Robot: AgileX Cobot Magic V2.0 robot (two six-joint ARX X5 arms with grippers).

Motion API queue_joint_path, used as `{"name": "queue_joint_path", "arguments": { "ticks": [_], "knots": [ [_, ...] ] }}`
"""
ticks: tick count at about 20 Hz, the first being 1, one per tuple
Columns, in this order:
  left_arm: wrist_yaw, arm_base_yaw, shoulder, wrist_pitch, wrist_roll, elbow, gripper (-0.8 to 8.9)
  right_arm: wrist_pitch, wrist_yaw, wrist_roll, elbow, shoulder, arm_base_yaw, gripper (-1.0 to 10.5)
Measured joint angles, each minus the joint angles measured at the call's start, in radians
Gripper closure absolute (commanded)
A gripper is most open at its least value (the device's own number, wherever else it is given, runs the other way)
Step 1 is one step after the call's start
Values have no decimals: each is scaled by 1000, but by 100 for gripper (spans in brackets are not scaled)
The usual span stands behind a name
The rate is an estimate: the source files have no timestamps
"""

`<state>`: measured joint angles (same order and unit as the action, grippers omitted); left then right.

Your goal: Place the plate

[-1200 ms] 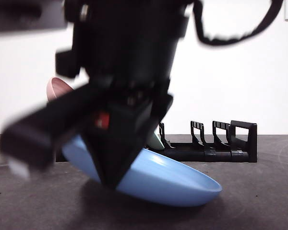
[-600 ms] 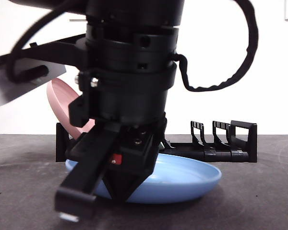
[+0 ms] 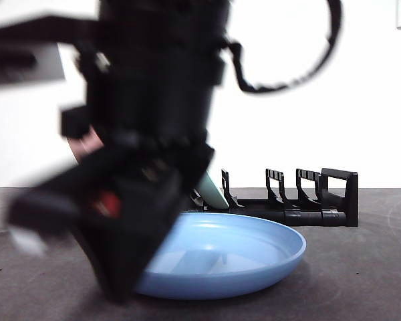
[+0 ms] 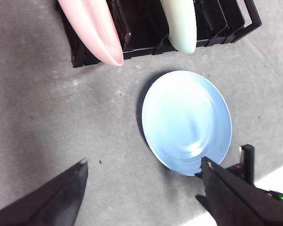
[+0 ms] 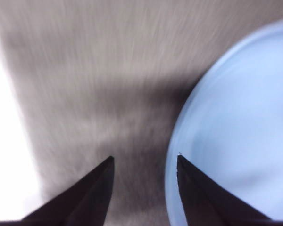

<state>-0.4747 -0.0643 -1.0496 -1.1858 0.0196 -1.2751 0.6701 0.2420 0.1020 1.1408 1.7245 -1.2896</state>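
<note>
right claw: jaws apart, nothing between them. one jaw sits over the rim of the blue plate, the other over bare table just beside it. the right wrist view is streaked with blur, so contact between jaw and rim cannot be confirmed. in the front view this claw is the large dark mass low at the plate's near edge.

left claw: jaws wide apart, empty, hanging well above the table (a waiting arm, in my judgement).

blue plate: lies flat and face up on the table, in front of the black rack and apart from it. the rack carries a pink plate and a pale green plate, each on edge in its own slot; slots on the far side of the green one stand free.

recommendation: the plate has just been set down on the table and let go, so placement is judged done but for drawing the claw away. keep the jaws open and lift them clear of the rim without dragging the plate.

markings: no brand, label or legible writing found on plates, rack or arms.
</note>
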Motion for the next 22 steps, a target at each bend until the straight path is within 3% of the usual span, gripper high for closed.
{"name": "queue_joint_path", "arguments": {
  "ticks": [3,6,13,15,22],
  "knots": [
    [0,0,0,0,0,0,434,9,-65,-17,48,-59,0,730],
    [0,0,0,3,0,0,435,-8,-50,-21,68,-188,34,731],
    [0,-10,0,90,-31,0,438,30,-32,-29,68,-381,337,731],
    [0,-15,0,142,-67,0,438,59,-50,-30,68,-454,465,731],
    [0,-39,-9,365,-187,0,431,73,-311,-55,68,-558,935,731]
  ]
}}
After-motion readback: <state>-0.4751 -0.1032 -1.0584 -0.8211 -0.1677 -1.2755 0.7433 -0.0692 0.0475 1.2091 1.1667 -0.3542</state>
